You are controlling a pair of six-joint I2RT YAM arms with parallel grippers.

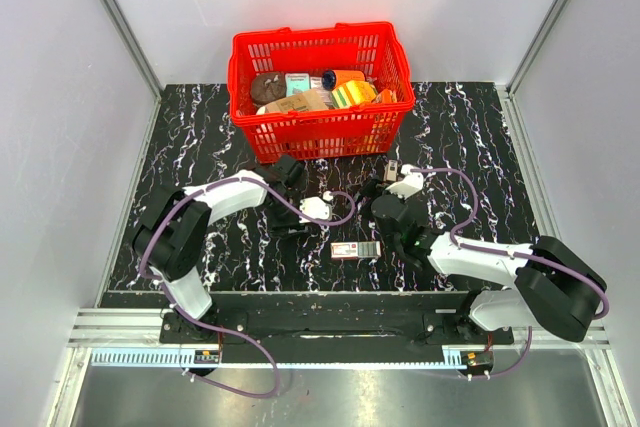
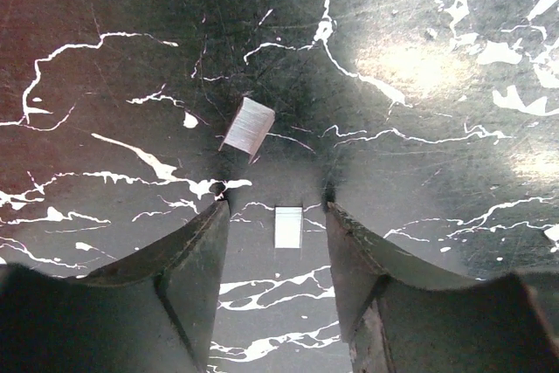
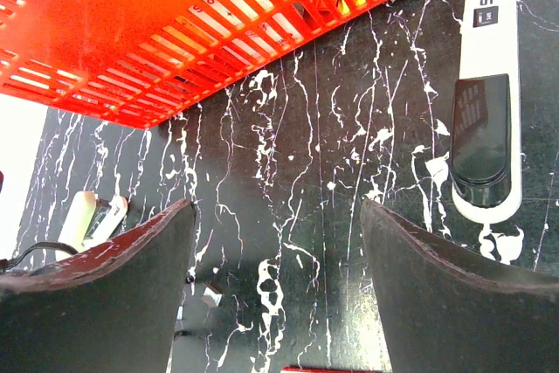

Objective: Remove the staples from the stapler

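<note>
From the top camera I see the red basket [image 1: 320,134] at the far middle of the marbled black table [image 1: 200,137]. The left arm [image 1: 235,195] and right arm [image 1: 470,257] both reach in toward its near wall. A small red-and-white box [image 1: 356,250] lies flat between the two arms. I cannot pick out the stapler for certain from up here.

On the left wrist feed, my left gripper [image 2: 274,205] points down at the table with its fingers spread and nothing clamped. One strip of staples [image 2: 288,226] lies on the table between the fingers, touching neither. A second strip [image 2: 248,127] lies tilted just beyond the left fingertip.

On the right wrist feed, the right gripper [image 3: 278,207] is spread wide and empty too. The stapler [image 3: 87,220] lies on the table off to the right and clear of the fingers. It is a white device with a black top [image 3: 485,128]
</note>
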